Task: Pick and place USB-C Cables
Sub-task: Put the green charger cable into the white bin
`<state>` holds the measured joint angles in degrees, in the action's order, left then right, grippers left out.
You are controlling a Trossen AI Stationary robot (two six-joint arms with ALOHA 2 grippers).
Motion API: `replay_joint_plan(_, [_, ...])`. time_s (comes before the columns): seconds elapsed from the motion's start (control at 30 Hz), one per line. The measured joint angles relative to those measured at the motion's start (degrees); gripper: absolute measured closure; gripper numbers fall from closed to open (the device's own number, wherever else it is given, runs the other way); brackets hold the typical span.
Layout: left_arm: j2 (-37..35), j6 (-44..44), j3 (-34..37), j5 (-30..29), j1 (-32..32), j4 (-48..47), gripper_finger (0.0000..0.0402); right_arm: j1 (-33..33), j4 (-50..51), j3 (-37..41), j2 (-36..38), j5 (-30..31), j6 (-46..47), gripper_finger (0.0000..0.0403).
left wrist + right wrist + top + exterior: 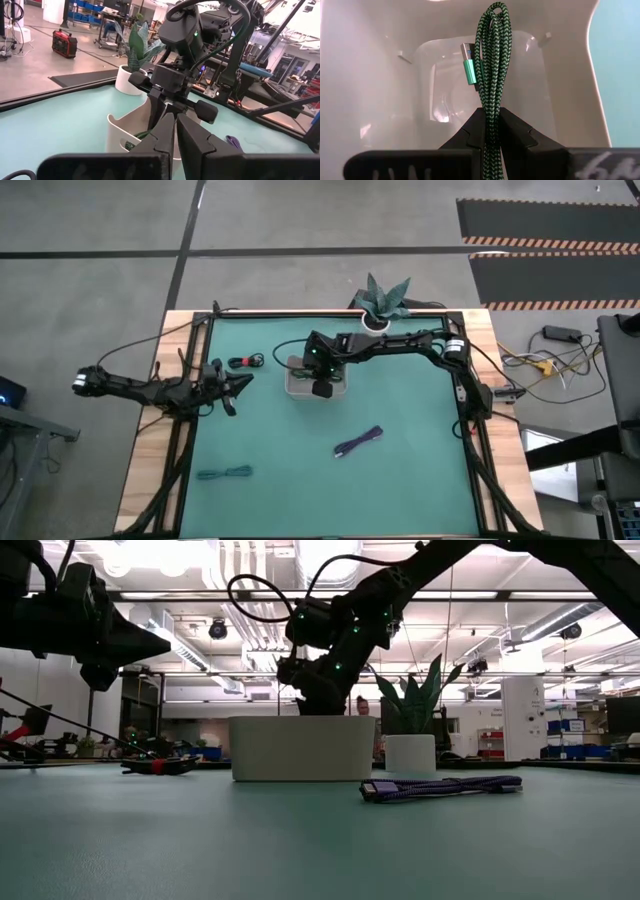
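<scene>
Dark green cable (pixel 492 65): light, limp braided bundle, best gripped mid-loop; right pincer (pixel 491 131) clamped on it above white tray (pixel 385 100); left pincer (pixel 175 137) closed, empty.

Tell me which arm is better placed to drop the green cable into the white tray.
The right arm. Its end effector is shut on the dark green cable and hangs directly over the white tray. The left end effector is shut, empty, and off to the tray's side.
</scene>
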<state>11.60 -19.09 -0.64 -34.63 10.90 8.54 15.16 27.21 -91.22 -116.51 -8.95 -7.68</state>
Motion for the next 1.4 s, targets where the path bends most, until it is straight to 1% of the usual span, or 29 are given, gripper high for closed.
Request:
replay_joint_plan(1.03, [0.00,0.00,0.04,0.00,0.00,0.00,0.0395,0.00,1.08,1.51,0.04,0.00,-0.52,0.0374])
replay_joint_plan(1.4, [0.00,0.01,0.04,-0.02,-0.01,0.00,0.0395,-0.27,1.76,0.62,0.04,0.00,-1.33,0.0374])
